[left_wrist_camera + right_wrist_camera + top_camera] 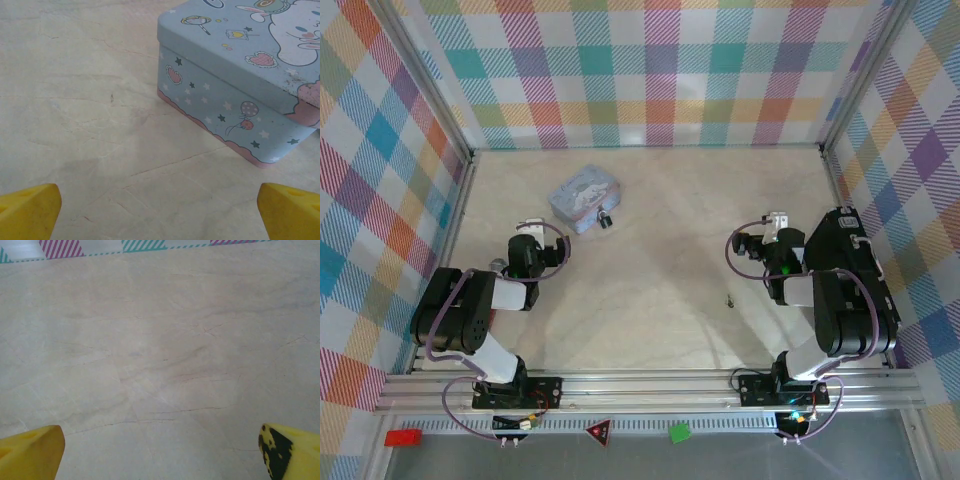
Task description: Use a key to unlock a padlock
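padlock (pixel 606 220) at 4 o'clock of tin (pixel 582 197), near left gripper (pixel 160 214) | key (pixel 728 298) loose, 7 o'clock of right gripper (pixel 160 452) | both spread wide, empty

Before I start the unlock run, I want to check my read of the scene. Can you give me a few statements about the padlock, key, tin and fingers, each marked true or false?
1. The padlock lies beside the tin, at its near right corner. True.
2. The key sits in the padlock. False: it lies alone on the table, nearer the right arm.
3. The left fingers are spread with nothing between them. True.
4. The right fingers pinch the key. False: they are spread over bare table.
5. The tin's lid is open. False: it is shut.
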Controlling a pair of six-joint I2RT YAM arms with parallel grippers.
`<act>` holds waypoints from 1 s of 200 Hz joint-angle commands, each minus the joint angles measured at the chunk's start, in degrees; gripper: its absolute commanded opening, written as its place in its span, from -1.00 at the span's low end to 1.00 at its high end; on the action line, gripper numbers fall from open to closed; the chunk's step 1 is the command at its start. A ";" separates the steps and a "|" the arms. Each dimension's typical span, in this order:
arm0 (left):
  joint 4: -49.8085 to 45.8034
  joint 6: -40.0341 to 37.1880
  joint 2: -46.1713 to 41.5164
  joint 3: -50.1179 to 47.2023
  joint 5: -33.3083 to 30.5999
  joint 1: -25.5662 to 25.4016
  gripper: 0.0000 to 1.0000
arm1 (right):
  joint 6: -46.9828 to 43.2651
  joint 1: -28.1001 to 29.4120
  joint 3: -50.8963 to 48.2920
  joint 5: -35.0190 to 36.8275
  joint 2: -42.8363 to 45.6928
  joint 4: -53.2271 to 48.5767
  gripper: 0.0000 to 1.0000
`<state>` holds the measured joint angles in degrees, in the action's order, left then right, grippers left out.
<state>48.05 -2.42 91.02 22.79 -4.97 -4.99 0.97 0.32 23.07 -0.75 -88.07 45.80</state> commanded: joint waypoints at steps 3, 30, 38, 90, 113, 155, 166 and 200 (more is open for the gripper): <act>0.38 -0.36 -0.50 1.34 0.92 0.69 0.99 | -0.62 -0.20 1.10 -1.30 0.19 0.52 0.98; 0.38 -0.32 -0.50 1.35 0.92 0.76 1.00 | -0.62 -0.23 1.10 -1.36 0.18 0.44 0.98; 0.29 -0.33 -0.47 1.38 0.93 0.77 0.99 | -0.60 -0.23 1.10 -1.35 0.22 0.51 0.98; 0.11 0.04 -0.42 1.49 1.40 1.13 0.99 | -0.61 -0.24 1.10 -1.34 0.21 0.51 0.98; 0.11 0.09 -0.41 1.51 1.55 1.30 0.99 | -0.61 -0.19 1.10 -1.28 0.18 0.51 0.97; 0.05 0.04 -0.41 1.50 1.63 1.30 0.99 | -0.57 -0.23 1.10 -1.35 0.18 0.47 0.98; 0.10 0.08 -0.41 1.50 1.63 1.30 1.00 | -0.63 -0.28 1.10 -1.36 0.20 0.47 0.98; 5.17 -1.62 -3.61 -2.81 3.87 0.62 1.00 | -2.62 0.48 -0.30 -4.15 2.10 1.50 0.98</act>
<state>48.38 -2.50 90.91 23.00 -3.53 -4.36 0.73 0.32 23.07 -1.41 -88.03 45.80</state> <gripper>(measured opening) 0.997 0.988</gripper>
